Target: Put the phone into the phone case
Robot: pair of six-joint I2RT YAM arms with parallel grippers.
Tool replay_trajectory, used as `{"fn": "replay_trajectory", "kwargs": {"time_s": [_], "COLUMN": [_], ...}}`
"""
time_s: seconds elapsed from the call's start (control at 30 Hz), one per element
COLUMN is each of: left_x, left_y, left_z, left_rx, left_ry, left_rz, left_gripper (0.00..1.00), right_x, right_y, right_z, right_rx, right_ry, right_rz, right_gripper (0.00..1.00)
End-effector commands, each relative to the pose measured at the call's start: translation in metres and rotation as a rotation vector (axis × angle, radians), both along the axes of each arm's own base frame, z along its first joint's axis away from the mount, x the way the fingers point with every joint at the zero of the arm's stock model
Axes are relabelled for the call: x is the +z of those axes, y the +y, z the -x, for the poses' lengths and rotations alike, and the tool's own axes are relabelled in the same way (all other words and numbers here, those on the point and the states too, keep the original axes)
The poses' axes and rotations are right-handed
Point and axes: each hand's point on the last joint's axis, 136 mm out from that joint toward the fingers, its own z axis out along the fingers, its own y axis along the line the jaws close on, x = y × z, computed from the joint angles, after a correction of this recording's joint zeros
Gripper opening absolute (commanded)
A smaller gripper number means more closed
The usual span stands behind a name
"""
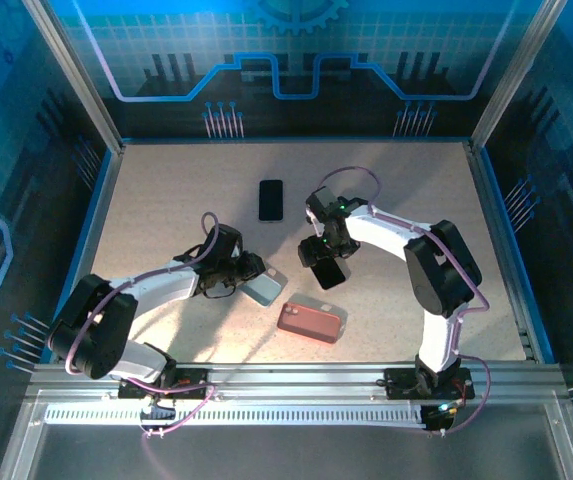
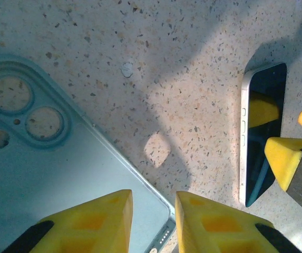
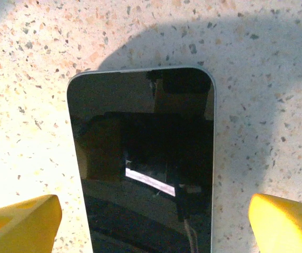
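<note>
The pale blue-grey phone case (image 1: pixel 263 289) (image 2: pixel 61 174) lies left of the table's middle, its camera cut-outs pointing away from my left gripper (image 1: pixel 245 274) (image 2: pixel 154 203). The left jaws stand narrow across the case's bottom corner, one finger over the case and the other just outside its wall, but they hover above it without gripping it. A black phone (image 1: pixel 330 271) (image 3: pixel 140 158) (image 2: pixel 264 137) lies flat, screen up, just right of the case. My right gripper (image 1: pixel 323 253) (image 3: pixel 153 211) hangs over it, open wide, with a yellow fingertip (image 3: pixel 24 219) clear of each long edge.
A second black phone (image 1: pixel 271 199) lies farther back near the middle. A salmon-red case (image 1: pixel 311 321) lies in front, close to the pale case. Aluminium frame posts and blue walls stand around the table.
</note>
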Motion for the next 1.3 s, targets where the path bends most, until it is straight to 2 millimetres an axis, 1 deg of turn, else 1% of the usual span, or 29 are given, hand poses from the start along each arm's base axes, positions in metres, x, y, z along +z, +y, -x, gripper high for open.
{"fn": "replay_trajectory", "kwargs": {"time_s": [0.0, 0.27, 0.47, 0.6, 0.67, 0.8, 0.83, 0.87, 0.9, 0.93, 1.0, 1.1, 1.27], "left_x": [0.009, 0.01, 0.01, 0.011, 0.012, 0.014, 0.016, 0.018, 0.02, 0.023, 0.03, 0.036, 0.045], "left_y": [-0.001, 0.0, 0.0, -0.001, -0.001, -0.004, -0.006, -0.007, -0.007, -0.008, -0.011, -0.015, -0.025], "left_z": [-0.009, -0.01, -0.01, -0.013, -0.014, -0.016, -0.017, -0.018, -0.019, -0.02, -0.024, -0.029, -0.039], "left_rx": [0.018, 0.025, 0.026, 0.03, 0.029, 0.024, 0.023, 0.02, 0.026, 0.027, 0.024, 0.023, -0.013], "left_ry": [-0.031, -0.037, -0.034, -0.035, -0.037, -0.041, -0.047, -0.054, -0.06, -0.07, -0.094, -0.111, -0.143], "left_rz": [0.004, 0.001, 0.001, 0.0, 0.003, 0.01, 0.021, 0.03, 0.036, 0.044, 0.063, 0.079, 0.103], "left_gripper": [0.28, 0.28, 0.28, 0.27, 0.27, 0.28, 0.3, 0.33, 0.39, 0.43, 0.46, 0.47, 0.47], "right_x": [-0.011, -0.025, -0.037, -0.043, -0.045, -0.053, -0.054, -0.054, -0.053, -0.052, -0.046, -0.033, -0.005], "right_y": [0.001, 0.006, 0.003, 0.0, 0.0, -0.003, -0.004, -0.004, -0.004, -0.003, -0.001, 0.004, 0.016], "right_z": [0.0, 0.009, 0.017, 0.017, 0.016, 0.016, 0.016, 0.016, 0.015, 0.014, 0.012, 0.01, 0.013], "right_rx": [0.063, 0.087, 0.097, 0.103, 0.099, 0.09, 0.088, 0.086, 0.085, 0.087, 0.096, 0.115, 0.167], "right_ry": [-0.022, 0.015, 0.041, 0.034, 0.03, 0.027, 0.021, 0.015, 0.007, -0.001, -0.014, -0.017, -0.025], "right_rz": [0.039, 0.037, 0.068, 0.096, 0.106, 0.12, 0.119, 0.118, 0.116, 0.109, 0.089, 0.057, -0.015], "right_gripper": [0.93, 0.93, 0.92, 0.92, 0.89, 0.78, 0.78, 0.76, 0.74, 0.72, 0.72, 0.7, 0.7]}}
